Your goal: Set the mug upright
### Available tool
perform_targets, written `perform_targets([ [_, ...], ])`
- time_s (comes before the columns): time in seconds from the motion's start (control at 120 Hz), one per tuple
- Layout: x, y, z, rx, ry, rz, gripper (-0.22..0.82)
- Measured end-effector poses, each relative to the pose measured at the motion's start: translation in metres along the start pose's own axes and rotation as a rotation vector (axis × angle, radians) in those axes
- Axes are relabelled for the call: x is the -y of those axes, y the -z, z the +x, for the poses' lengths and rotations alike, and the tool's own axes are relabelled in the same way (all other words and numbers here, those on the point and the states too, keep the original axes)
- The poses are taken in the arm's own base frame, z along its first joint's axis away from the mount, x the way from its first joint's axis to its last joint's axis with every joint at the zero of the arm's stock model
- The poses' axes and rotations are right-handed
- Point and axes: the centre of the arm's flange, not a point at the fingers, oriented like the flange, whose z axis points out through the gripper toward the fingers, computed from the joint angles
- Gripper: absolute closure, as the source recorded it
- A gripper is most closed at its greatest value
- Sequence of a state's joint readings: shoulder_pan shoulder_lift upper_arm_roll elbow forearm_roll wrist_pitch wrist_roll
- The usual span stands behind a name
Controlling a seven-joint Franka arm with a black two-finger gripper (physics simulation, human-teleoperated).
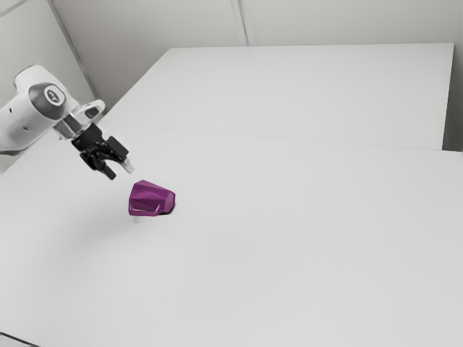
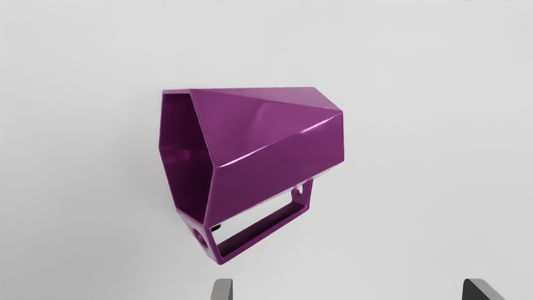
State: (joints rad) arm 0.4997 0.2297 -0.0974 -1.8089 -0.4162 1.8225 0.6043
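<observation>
Gripper point(image 1: 119, 170) w/ fingers wide apart, nr purple mug point(image 2: 270, 146) on its side on tbl point(image 1: 289, 253).

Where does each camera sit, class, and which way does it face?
Exterior view: beside the Franka arm, looking down across the table; the arm enters from the view's left, ending in its black gripper.
Wrist view: behind the gripper, facing the tabletop and purple mug; the gripper's spread fingertips edge in.
Shared: gripper, table and mug lying on its side.

The mug point(image 2: 266, 154) looks like smooth, glossy plastic, and the table point(image 1: 304, 246) under it smooth and matt.
</observation>
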Motion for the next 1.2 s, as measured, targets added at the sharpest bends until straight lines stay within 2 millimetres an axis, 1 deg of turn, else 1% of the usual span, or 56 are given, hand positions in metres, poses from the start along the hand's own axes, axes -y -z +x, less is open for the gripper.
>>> perform_targets([
  [0.125, 0.032, -0.008, 0.009, -0.026, -0.029, -0.041, 0.00],
  [0.192, 0.046, -0.016, 0.015, -0.035, -0.050, -0.072, 0.00],
  [0.408, 0.077, -0.045, 0.028, -0.051, -0.114, -0.156, 0.00],
  [0.533, 0.083, -0.061, 0.030, -0.051, -0.137, -0.196, 0.00],
  [0.675, 0.081, -0.072, 0.030, -0.061, -0.149, -0.274, 0.00],
  [0.75, 0.084, -0.078, 0.028, -0.062, -0.150, -0.311, 0.00],
  [0.867, 0.082, -0.087, 0.024, -0.052, -0.157, -0.366, 0.00],
  [0.908, 0.080, -0.089, 0.024, -0.049, -0.159, -0.384, 0.03],
  [1.0, 0.074, -0.094, 0.025, -0.047, -0.170, -0.424, 0.13],
  [1.075, 0.075, -0.101, 0.024, -0.048, -0.165, -0.457, 0.22],
  [1.142, 0.076, -0.102, 0.023, -0.051, -0.167, -0.478, 0.31],
  [1.2, 0.074, -0.099, 0.023, -0.054, -0.175, -0.491, 0.41],
])
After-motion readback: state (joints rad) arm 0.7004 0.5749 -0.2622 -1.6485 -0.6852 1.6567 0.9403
